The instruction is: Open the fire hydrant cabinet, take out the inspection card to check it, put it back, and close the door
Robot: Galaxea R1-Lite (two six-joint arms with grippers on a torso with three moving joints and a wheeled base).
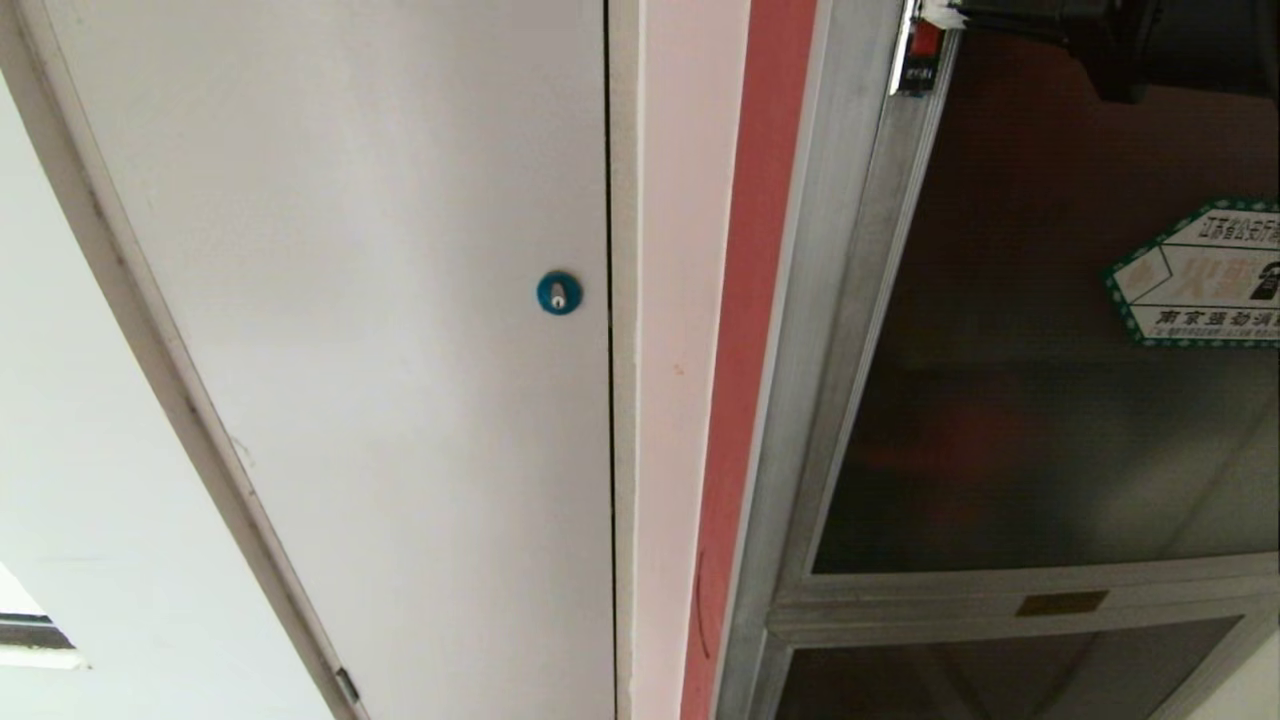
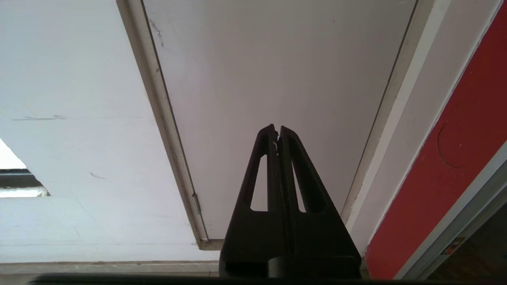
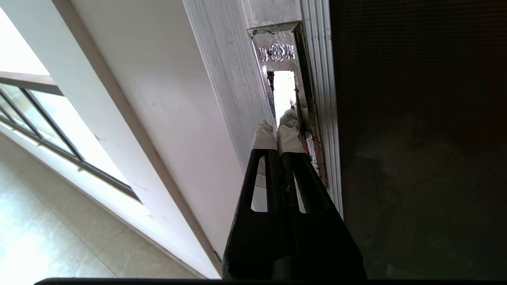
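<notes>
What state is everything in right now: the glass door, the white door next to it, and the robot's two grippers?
Door: looks shut within the cabinet's aluminium frame.
Red latch: at the door's edge, with the right gripper at it.
Right gripper: shut, taped tips in the latch recess.
Left gripper: shut, holding nothing, facing the white door.
White door: closed.
Blue lock: untouched.

The cabinet (image 1: 835,330) frame was brushed, ribbed aluminium, dully shiny. Its door (image 1: 1050,430) was dark tinted glass, glossy, bearing a smooth paper-like sticker (image 1: 1205,275). The latch plate (image 3: 277,51) was stamped bright metal, worn. The white panel (image 1: 380,330) looked matt painted, its lock (image 1: 559,292) glossy blue.
</notes>
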